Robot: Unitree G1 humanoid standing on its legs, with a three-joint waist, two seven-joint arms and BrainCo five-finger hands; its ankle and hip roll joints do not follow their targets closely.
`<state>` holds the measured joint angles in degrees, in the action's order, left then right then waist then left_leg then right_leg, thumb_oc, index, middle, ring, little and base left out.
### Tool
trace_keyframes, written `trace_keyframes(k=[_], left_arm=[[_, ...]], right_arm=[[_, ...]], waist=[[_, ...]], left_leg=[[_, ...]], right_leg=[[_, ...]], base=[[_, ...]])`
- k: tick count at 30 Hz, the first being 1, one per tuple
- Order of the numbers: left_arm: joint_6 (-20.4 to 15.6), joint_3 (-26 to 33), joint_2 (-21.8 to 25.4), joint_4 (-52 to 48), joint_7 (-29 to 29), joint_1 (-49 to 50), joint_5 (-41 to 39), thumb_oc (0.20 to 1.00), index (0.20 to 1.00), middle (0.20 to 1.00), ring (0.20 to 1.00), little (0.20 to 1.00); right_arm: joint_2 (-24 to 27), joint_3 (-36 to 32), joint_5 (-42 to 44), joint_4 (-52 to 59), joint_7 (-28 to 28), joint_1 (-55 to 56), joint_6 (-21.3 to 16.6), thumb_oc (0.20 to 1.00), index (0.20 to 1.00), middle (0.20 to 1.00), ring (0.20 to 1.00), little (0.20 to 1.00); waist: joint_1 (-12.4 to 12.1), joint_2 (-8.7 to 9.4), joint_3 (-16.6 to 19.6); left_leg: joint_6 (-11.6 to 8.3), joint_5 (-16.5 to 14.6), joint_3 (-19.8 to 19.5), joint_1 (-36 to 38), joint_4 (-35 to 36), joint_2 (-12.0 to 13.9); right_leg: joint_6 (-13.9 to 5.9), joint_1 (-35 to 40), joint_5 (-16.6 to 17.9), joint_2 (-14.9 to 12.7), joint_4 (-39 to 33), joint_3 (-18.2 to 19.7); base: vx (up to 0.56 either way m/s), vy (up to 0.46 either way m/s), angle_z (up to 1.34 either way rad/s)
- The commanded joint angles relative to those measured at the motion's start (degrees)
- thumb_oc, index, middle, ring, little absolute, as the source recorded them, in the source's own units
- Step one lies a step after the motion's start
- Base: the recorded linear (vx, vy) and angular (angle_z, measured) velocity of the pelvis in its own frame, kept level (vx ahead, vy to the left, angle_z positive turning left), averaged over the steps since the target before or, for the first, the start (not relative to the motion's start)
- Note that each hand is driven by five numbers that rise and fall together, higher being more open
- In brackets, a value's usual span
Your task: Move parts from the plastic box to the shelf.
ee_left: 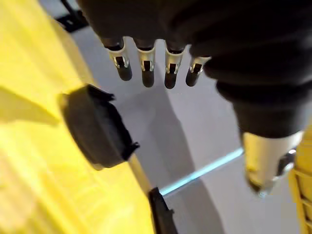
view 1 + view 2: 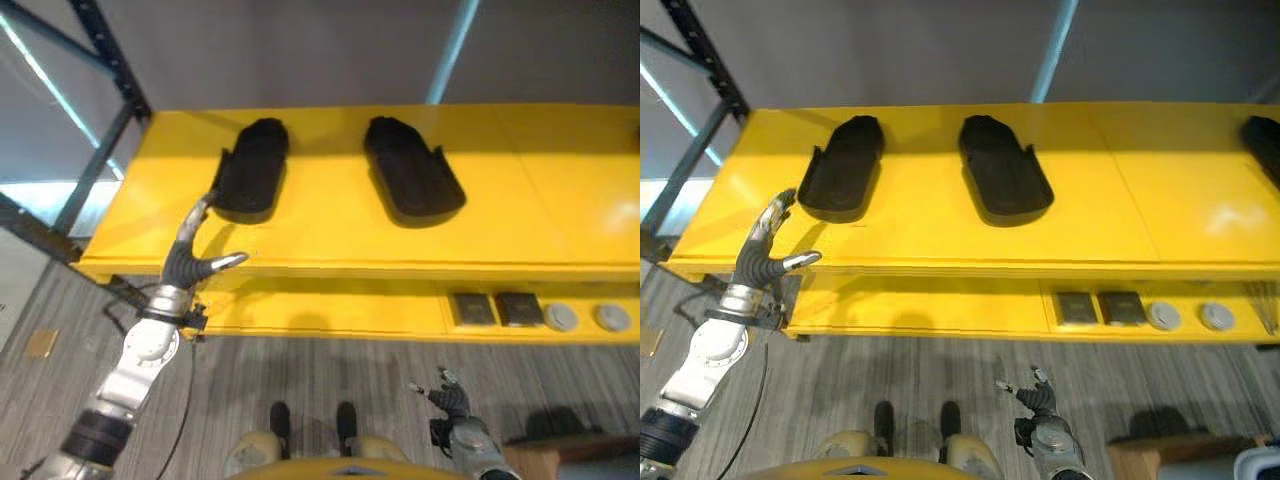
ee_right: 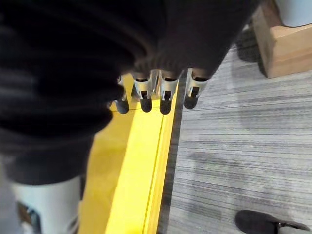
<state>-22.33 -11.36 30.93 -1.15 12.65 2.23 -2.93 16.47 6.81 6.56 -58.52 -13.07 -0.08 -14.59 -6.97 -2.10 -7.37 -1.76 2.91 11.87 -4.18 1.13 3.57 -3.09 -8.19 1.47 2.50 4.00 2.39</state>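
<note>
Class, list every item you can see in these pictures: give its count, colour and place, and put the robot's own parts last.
Shelf: one, yellow, across the middle of the scene, on a dark metal frame.
Black parts: two in full view side by side on the shelf top, the other at; the edge of a third shows at the far right.
Square dark pieces: two, on the lower level, right of centre.
Round grey pieces: two, beside the squares.
Wooden block: one, light brown, on the floor at right.
Floor: grey, striped.
Left hand: open, at the shelf's front edge near the left part.
Right hand: open, low over the floor.
</note>
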Motion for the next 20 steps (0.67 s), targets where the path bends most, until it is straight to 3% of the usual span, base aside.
trace_keyframes(k=[1,2,5,7,11,12,14,20], left_arm=[[-1.6,-0.7,2.3,0.3,1.6,-2.7,4.0,1.000,1.000,1.000,1.000,1.000],[-1.1,-2.3,1.8,4.8,1.1,-3.0,5.3,1.000,1.000,1.000,1.000,1.000],[-0.2,-4.4,1.4,10.3,0.0,-2.9,7.3,1.000,1.000,1.000,1.000,1.000],[0.7,-4.4,0.7,14.7,-0.5,-2.3,7.7,1.000,1.000,1.000,1.000,1.000],[2.9,-3.4,-2.6,26.6,0.4,-2.6,8.6,1.000,1.000,1.000,1.000,1.000],[3.8,-3.0,-5.1,35.3,1.0,-3.6,8.3,1.000,1.000,1.000,1.000,1.000],[4.9,-2.1,-6.5,43.6,1.0,-4.8,7.6,1.000,1.000,1.000,1.000,1.000],[8.2,0.3,-8.6,60.2,-0.2,-6.9,4.5,1.000,1.000,1.000,1.000,1.000]], right_arm=[[1.5,1.8,-2.4,-1.7,-1.2,0.3,0.1,1.000,1.000,1.000,1.000,1.000],[3.0,0.6,-2.1,-3.8,-1.8,0.4,0.3,1.000,1.000,1.000,1.000,1.000],[3.5,-1.6,0.4,-5.9,-2.1,0.3,0.3,1.000,1.000,1.000,1.000,1.000],[3.2,-2.9,2.0,-7.2,-1.9,0.8,0.4,1.000,1.000,1.000,1.000,1.000],[2.5,-4.0,2.9,-9.4,-0.9,2.3,0.8,1.000,1.000,1.000,1.000,1.000],[2.0,-4.0,2.9,-10.9,-0.3,3.2,1.2,1.000,1.000,1.000,1.000,1.000],[1.6,-3.4,2.3,-12.2,0.0,3.5,1.7,1.000,1.000,1.000,1.000,1.000],[0.3,-0.2,-1.0,-13.7,1.0,2.7,3.0,1.000,1.000,1.000,1.000,1.000]], waist=[[-0.1,2.97,1.3],[0.5,2.44,-0.3],[1.6,2.39,-0.7],[2.4,2.19,0.1],[4.8,0.91,2.4],[6.4,-0.37,3.5],[7.4,-0.88,4.1],[7.6,0.13,3.9]], left_leg=[[-1.82,-8.3,-0.1,-2.3,-6.6,0.5],[-2.46,-10.8,-3.2,-4.8,-12.2,-0.5],[-1.84,-15.7,-3.8,-5.0,-20.0,-2.7],[-1.40,-17.4,-3.3,-3.3,-21.3,-3.2],[-1.35,-18.8,-1.8,3.2,-17.6,-3.2],[-1.33,-18.2,-0.5,7.7,-10.8,-2.5],[-1.43,-17.3,0.6,8.8,-7.3,-2.3],[-0.72,-16.8,0.9,7.6,-7.1,-3.3]], right_leg=[[-8.83,2.9,-9.0,-5.3,1.4,2.7],[-7.64,2.0,-9.1,-5.4,2.5,1.7],[-7.07,0.5,-8.3,-5.8,3.9,1.2],[-6.82,0.1,-8.2,-5.5,4.3,1.5],[-7.04,-0.4,-8.0,-4.5,4.9,0.9],[-7.43,-0.9,-8.1,-3.7,5.4,0.4],[-7.98,-1.6,-7.6,-3.6,5.7,0.1],[-8.84,-2.4,-6.2,-3.5,5.8,1.9]], base=[[-0.33,-0.213,0.34],[-0.30,-0.128,0.33],[-0.23,-0.063,0.50],[-0.07,0.012,0.04],[-0.02,0.082,-0.06],[-0.05,0.176,0.04],[-0.10,0.162,0.11],[-0.07,0.106,-0.10]])
